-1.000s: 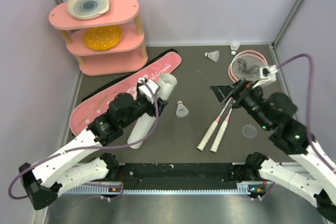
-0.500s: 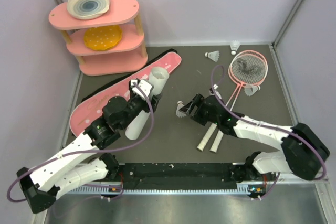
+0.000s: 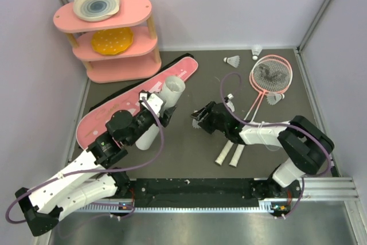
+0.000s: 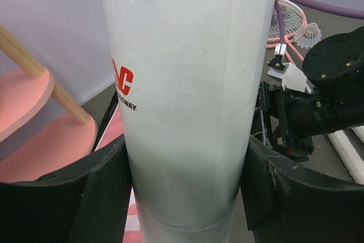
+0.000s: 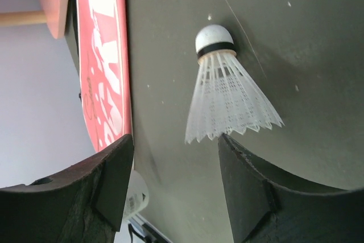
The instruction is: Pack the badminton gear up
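My left gripper [image 3: 156, 114] is shut on the white tube [image 3: 166, 97], which it holds up off the mat, roughly upright, with its open end up. In the left wrist view the tube [image 4: 187, 72] fills the space between the fingers [image 4: 108, 186]. My right gripper [image 3: 199, 116] is open, low over the mat; a white shuttlecock [image 5: 227, 98] lies just ahead of its jaws, cork end away, skirt edge at one fingertip. Two pink rackets [image 3: 270, 74] lie at the right, their handles [image 3: 229, 154] partly under my right arm.
The pink three-tier shelf [image 3: 114, 38] with plates stands at the back left. More shuttlecocks lie near the back: one [image 3: 232, 60], another [image 3: 256, 51], and a third [image 3: 276, 100] beside the racket heads. Walls close the left, back and right sides.
My right arm swung from over the rackets at the right across to the middle shuttlecock and lowered, open. My left gripper shifted the tube slightly left and back.
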`<action>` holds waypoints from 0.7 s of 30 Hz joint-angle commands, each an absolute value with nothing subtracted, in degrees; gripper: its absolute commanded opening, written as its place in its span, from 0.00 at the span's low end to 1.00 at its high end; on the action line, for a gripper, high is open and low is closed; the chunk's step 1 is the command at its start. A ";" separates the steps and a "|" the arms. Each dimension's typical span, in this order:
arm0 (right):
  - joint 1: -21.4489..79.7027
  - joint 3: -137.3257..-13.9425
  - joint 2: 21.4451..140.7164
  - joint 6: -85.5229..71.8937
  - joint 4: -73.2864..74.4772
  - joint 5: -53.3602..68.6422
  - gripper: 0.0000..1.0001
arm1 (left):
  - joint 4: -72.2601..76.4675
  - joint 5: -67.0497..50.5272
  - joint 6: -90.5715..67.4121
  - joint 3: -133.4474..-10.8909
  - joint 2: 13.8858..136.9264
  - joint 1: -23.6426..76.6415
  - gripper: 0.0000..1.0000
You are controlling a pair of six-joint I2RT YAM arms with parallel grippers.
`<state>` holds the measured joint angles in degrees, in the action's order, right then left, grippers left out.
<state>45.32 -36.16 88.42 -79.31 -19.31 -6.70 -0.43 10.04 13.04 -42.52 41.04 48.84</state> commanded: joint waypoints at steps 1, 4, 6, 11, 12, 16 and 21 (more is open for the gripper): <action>46.49 -40.43 90.35 -80.51 -21.98 -12.74 0.59 | 3.69 8.61 13.80 -42.80 40.69 49.31 0.17; 46.67 -41.83 91.93 -81.03 -19.17 -15.99 0.57 | 3.69 8.88 14.06 -42.71 40.78 49.39 0.17; 46.67 -42.54 93.24 -81.38 -17.58 -16.96 0.53 | 3.60 8.79 14.15 -42.71 40.96 49.48 0.17; 46.67 -43.33 95.01 -80.51 -17.06 -17.84 0.35 | 3.52 8.79 14.32 -42.71 41.48 49.57 0.17; 46.58 -43.50 94.92 -80.25 -15.48 -18.02 0.31 | 3.43 8.79 14.15 -42.71 41.66 49.57 0.17; 46.67 -42.54 91.86 -73.16 -14.50 -18.54 0.15 | 3.43 8.70 14.50 -42.71 42.10 49.57 0.17; 45.80 -44.38 83.60 -52.25 -11.09 -15.30 0.00 | 3.17 6.34 14.86 -42.80 43.07 49.57 0.17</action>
<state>46.00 -40.93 91.70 -70.08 -12.95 -16.21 -0.43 8.97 13.69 -42.50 42.68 49.30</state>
